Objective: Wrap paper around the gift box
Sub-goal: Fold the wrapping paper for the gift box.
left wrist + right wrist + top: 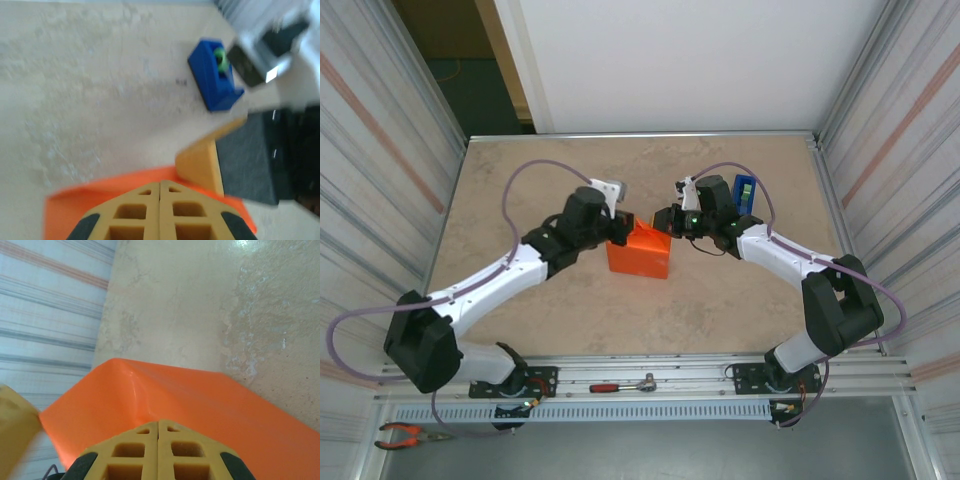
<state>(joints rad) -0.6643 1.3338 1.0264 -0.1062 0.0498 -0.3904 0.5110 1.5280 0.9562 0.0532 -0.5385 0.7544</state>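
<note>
Two pairs of yellow fingers are pressed flat together, with no gap showing between them. The left gripper (pixel 160 184) has its tips raised, close to the orange paper (pixel 642 255) at the far left corner of the bundle. The right gripper (pixel 158 422) meets a raised crease of the same sheet at the far right corner. Whether either pair has a layer of paper pinched between its tips cannot be told. From above, the two grippers face each other across the top of the bundle, close together but apart. In the blurred left wrist view, one yellow finger of the right gripper juts in just beyond the paper's edge. The paper is folded into a boxy block that sits near the middle of the table (pixel 520 200), with a sloped top and an upright near face. The gift box is hidden under it. A blue tape dispenser (pixel 744 192) stands upright on the table just behind the right wrist, well clear of the paper. On the metal rail at the near edge, a red-handled ratchet (pixel 620 386) lies between the arm bases. Orange-handled pliers (pixel 405 435) lie at the near left corner.
</note>
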